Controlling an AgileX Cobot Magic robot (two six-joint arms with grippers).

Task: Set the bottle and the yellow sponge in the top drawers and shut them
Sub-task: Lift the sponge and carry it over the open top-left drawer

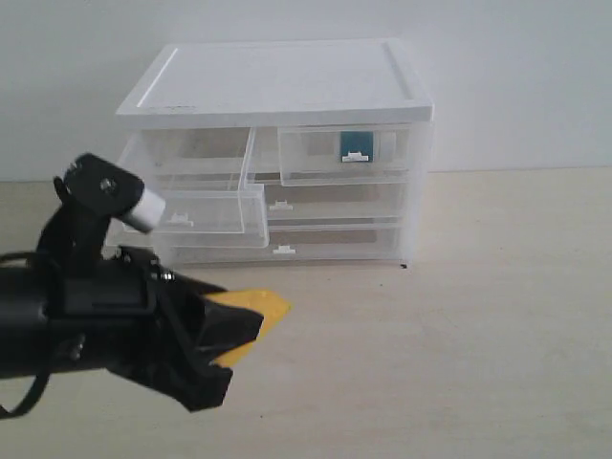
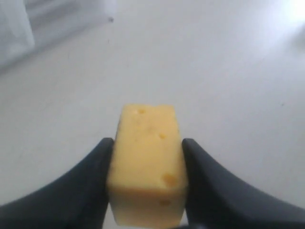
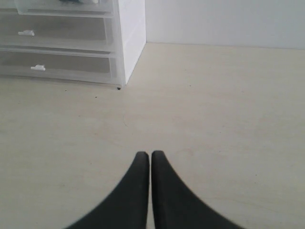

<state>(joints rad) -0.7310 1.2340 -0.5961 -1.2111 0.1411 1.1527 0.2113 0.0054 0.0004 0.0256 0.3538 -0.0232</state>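
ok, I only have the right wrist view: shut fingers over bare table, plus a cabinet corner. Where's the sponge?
Observer: The left gripper holds the yellow sponge, with a finger pressed on each side.
Operator: Is a top drawer open for it?
Observer: Yes. In the exterior view the left top drawer is pulled out, and I can see nothing inside it.
Operator: And the bottle?
Observer: The bottle sits inside the right top drawer, visible through the clear front.
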